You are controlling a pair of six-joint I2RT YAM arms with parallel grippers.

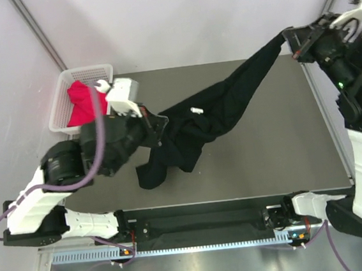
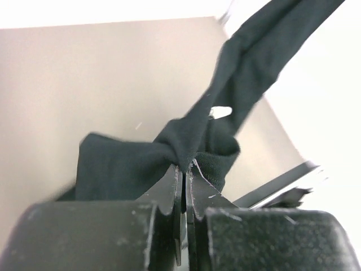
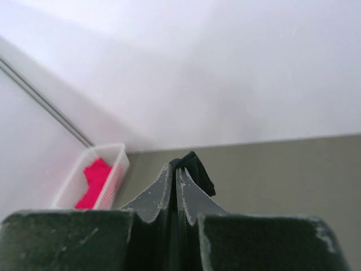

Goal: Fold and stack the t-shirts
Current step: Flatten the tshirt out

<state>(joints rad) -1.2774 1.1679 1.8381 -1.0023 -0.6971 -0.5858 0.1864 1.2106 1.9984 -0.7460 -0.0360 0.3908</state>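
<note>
The black t-shirt (image 1: 217,106) stretches in a twisted band over the counter (image 1: 272,152), long axis running diagonally away from the basket (image 1: 85,70). Left jaws clamp its basket-side end, right jaws its far end; slack bunches nearer the left. The red-pink t-shirt (image 1: 83,103) lies in the basket.

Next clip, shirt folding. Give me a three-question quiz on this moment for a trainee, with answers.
1. True or false: the red-pink t-shirt lies inside the white basket.
2. The left gripper and right gripper each: A) stand open; B) pinch the black t-shirt; C) grip the basket.
3. Fill in: the black t-shirt stretches from the left gripper toward the table's far ____ corner.
Key: 1 true; 2 B; 3 right.
</note>
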